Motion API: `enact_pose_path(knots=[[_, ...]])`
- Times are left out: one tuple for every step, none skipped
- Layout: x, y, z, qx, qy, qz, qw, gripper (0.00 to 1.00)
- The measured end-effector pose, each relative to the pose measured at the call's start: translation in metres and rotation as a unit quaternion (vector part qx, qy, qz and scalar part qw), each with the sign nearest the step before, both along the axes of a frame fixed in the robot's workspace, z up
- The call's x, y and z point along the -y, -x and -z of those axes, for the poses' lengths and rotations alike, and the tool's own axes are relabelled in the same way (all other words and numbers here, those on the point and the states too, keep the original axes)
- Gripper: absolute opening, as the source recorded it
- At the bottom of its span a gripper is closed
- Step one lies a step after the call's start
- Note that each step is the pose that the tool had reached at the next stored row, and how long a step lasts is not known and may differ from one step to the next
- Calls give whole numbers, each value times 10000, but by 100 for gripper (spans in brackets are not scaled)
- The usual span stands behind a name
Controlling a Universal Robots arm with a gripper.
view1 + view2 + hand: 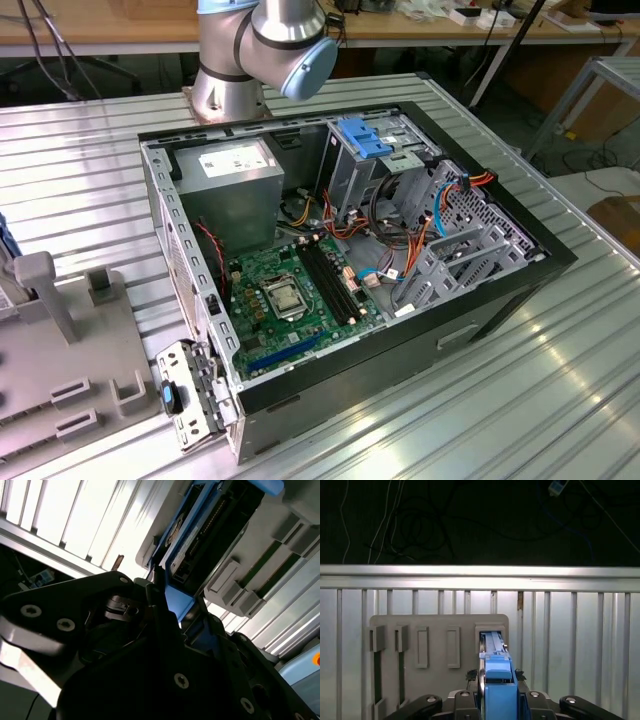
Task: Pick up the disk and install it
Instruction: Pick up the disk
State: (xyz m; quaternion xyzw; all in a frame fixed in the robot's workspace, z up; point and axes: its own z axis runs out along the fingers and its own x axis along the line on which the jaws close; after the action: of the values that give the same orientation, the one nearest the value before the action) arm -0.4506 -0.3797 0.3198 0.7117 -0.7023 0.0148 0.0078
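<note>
Big ribbed metal worktop [560, 380] with an open computer case [400, 355] lying on its side, motherboard facing up. The arm's base [235, 90] sits at the case's far side in the exterior view. Over at the exterior view's left there's a grey slotted holder [60, 350]. In the first wrist view the hand [495, 674] is down at that holder, fingers [471, 674] closed up snug on either side of the disk [498, 687]. The disk stands on edge in the holder's end slot, its blue rail towards the camera.
</note>
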Motion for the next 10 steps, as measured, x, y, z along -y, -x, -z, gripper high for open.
enact_pose_path(knots=[[0,0,-18,-1,1,0,10000,37],[0,0,-30,0,1,0,10000,37],[0,0,-54,0,1,0,10000,37],[0,0,-93,-1,2,0,10000,37],[0,0,-113,-1,2,0,10000,37],[0,0,-137,0,2,0,10000,37],[0,0,-151,-1,2,0,10000,37],[0,0,-165,-1,2,0,10000,37],[0,0,-178,0,2,0,10000,37],[0,0,-192,0,1,0,10000,37]])
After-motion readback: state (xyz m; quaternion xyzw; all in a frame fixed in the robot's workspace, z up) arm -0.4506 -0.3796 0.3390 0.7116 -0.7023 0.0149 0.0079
